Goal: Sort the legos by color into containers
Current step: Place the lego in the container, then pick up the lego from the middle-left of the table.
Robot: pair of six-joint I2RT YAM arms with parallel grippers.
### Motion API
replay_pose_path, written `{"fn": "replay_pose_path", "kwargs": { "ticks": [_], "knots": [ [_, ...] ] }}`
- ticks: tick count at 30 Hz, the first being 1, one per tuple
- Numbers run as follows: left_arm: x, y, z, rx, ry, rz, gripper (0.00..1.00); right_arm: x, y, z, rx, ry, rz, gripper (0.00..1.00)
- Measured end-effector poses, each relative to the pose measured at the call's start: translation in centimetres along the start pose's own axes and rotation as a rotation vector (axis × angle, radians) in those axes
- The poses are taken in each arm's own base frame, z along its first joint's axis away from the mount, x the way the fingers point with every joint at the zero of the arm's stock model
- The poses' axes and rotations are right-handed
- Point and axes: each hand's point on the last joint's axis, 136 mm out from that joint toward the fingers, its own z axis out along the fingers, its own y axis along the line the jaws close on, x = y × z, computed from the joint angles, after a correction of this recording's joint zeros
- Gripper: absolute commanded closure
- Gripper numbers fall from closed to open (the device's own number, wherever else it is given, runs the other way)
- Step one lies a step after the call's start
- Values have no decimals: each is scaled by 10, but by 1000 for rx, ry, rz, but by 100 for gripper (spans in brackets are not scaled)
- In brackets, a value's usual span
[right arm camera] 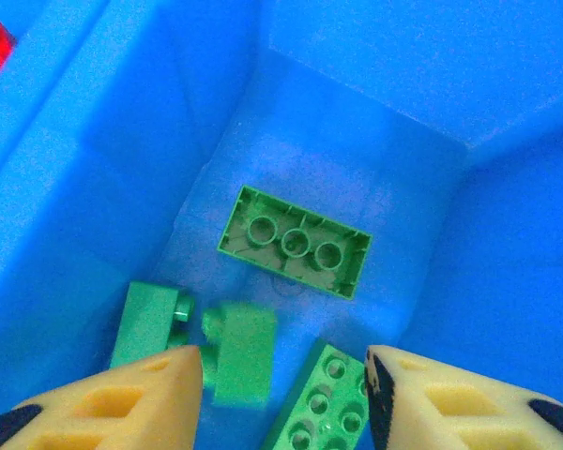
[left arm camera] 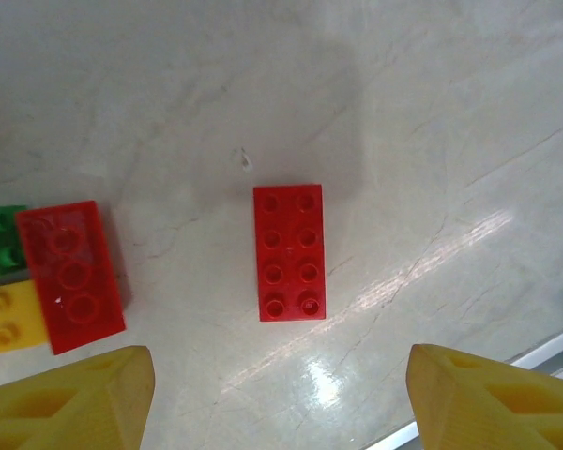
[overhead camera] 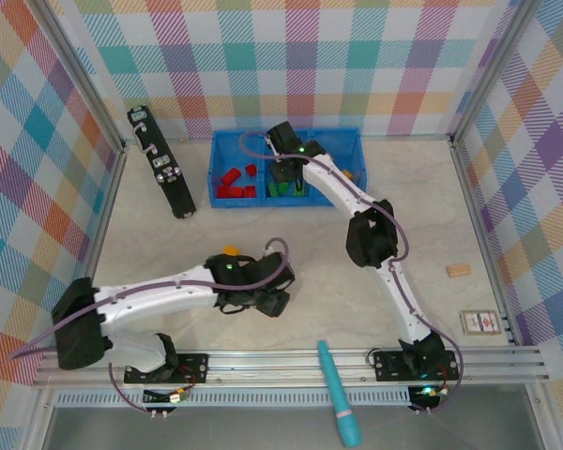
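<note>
The right gripper [right arm camera: 283,398] hangs over the middle compartment of the blue tray [overhead camera: 227,141], which sits at the far edge of the table [overhead camera: 169,244]. Its jaws are parted and clamp nothing. Four green bricks lie on that compartment's floor: one upside down [right arm camera: 294,241], one against a wall [right arm camera: 148,323], one blurred just beside a fingertip [right arm camera: 239,354], and one studs-up [right arm camera: 321,408]. The left gripper [left arm camera: 281,403] hovers over the table's middle, its jaws released and empty. One red two-by-four brick [left arm camera: 289,253] lies flat just beyond its tips. Nearby, a second red brick [left arm camera: 70,277] overlaps the edges of one green brick [left arm camera: 0,242] and one yellow brick [left arm camera: 9,319].
</note>
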Motion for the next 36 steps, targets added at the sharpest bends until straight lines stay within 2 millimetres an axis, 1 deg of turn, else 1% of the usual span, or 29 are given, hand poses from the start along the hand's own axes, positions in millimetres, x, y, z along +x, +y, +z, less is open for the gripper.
{"fn": "replay_pose_path", "kwargs": {
  "ticks": [4, 6, 8, 10, 13, 15, 18, 21, 24, 28, 33, 36],
  "knots": [
    [7, -6, 18, -49, 47, 29, 30, 8, 1, 6, 0, 15, -27, 41],
    [7, -8, 26, -64, 57, 30, 32, 7, 1, 3, 0, 10, -39, 40],
    [8, -9, 32, -71, 65, 28, 33, -1, -2, -7, 1, -11, -42, 39],
    [8, -11, 38, -76, 72, 25, 35, -14, -5, -23, -1, -50, -37, 37],
    [11, -13, 49, -90, 93, 18, 37, -37, -15, -56, -1, -125, -17, 37],
    [13, -13, 57, -100, 106, 15, 38, -52, -21, -83, 0, -179, -4, 37],
    [15, -13, 66, -116, 119, 15, 40, -66, -29, -116, -2, -243, 11, 37],
    [17, -14, 76, -127, 131, 11, 43, -71, -37, -139, -1, -278, 22, 37],
    [21, -12, 83, -145, 147, 11, 45, -66, -40, -150, -13, -281, 25, 37],
    [22, -12, 88, -153, 154, 11, 47, -51, -41, -153, -19, -256, 24, 37],
    [22, -17, 89, -132, 156, 5, 64, -30, -41, -151, -19, -211, 20, 37],
    [21, -17, 89, -135, 156, -1, 71, -23, -43, -155, -11, -203, 22, 37]
  ]
}}
